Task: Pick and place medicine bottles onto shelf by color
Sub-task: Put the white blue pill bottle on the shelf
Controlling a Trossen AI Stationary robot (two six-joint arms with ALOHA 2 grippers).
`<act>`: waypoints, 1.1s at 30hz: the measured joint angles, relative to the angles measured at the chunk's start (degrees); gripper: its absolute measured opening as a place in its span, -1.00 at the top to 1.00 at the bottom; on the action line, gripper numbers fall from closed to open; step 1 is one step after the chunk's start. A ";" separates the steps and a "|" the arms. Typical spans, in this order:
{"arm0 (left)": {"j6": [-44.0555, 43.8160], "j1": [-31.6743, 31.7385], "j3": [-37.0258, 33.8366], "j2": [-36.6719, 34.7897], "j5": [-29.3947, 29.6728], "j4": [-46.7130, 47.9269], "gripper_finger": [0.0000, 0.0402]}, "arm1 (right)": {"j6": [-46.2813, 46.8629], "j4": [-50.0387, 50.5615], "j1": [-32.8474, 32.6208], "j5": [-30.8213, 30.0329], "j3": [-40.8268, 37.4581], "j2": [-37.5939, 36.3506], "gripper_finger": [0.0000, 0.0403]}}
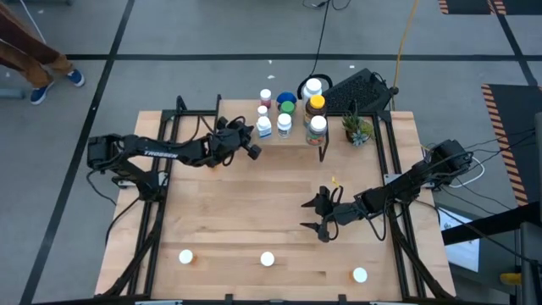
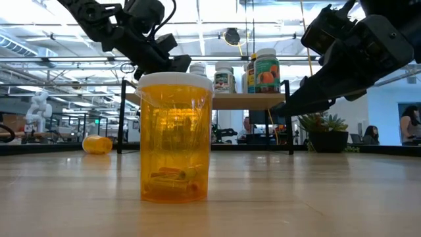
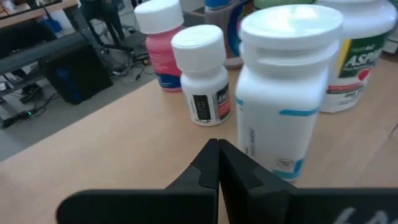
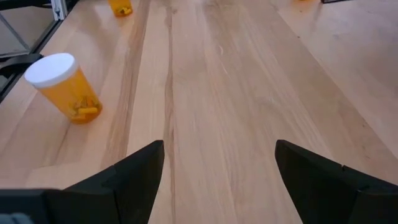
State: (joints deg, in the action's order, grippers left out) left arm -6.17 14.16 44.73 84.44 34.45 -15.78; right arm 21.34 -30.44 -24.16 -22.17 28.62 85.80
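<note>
Several medicine bottles (image 1: 288, 108) stand on the shelf (image 2: 243, 101) at the table's far middle. My left gripper (image 3: 217, 155) is shut and hovers just in front of a white bottle with a blue label (image 3: 280, 93); I cannot tell whether it touches the bottle. Beside that bottle stand a small white bottle (image 3: 205, 74) and a pink one (image 3: 163, 43). My right gripper (image 1: 309, 215) is open over bare table at mid-right. Three orange white-capped bottles (image 1: 185, 256), (image 1: 267, 258), (image 1: 360, 274) stand upright along the near edge. Another orange bottle (image 2: 97, 143) lies on its side under the left arm.
A small potted plant (image 1: 356, 129) stands right of the shelf. A dark chair stands behind it. The table's middle (image 1: 254, 203) is bare wood. Black frame rails (image 1: 157, 220) run along both sides of the table.
</note>
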 joint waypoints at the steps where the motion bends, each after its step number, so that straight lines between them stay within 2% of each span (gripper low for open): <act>1: 0.00 0.02 0.00 0.00 0.01 0.23 0.98 | 0.02 0.20 0.02 0.00 0.00 0.00 -0.49; 8: 1.64 -3.09 0.04 -5.94 0.10 3.78 0.96 | 0.43 1.34 -0.07 0.09 0.00 0.00 -0.49; 11: 2.94 -5.47 0.08 -7.52 -3.53 4.51 0.98 | 0.48 2.12 -0.07 0.09 0.00 0.00 -0.49; 14: 6.57 -7.10 0.04 -6.70 -7.63 5.07 0.96 | 0.48 2.09 -0.07 0.09 0.00 0.00 -0.49; 21: 7.58 -6.71 0.01 -1.27 -6.13 1.03 0.98 | 0.48 1.36 -1.11 0.05 -0.02 0.00 -0.49; 26: 7.54 -5.36 0.00 -0.39 -5.96 -0.93 0.94 | 0.29 0.90 -1.07 0.01 -0.02 0.00 -0.49; 33: 7.80 -3.22 0.00 -0.39 -5.93 -2.46 0.98 | 0.04 1.33 -1.07 0.00 -0.02 0.00 -0.49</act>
State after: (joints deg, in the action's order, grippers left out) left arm 1.63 10.94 44.73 84.05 28.52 -18.25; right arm 21.39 -29.11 -25.23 -22.17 28.60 85.80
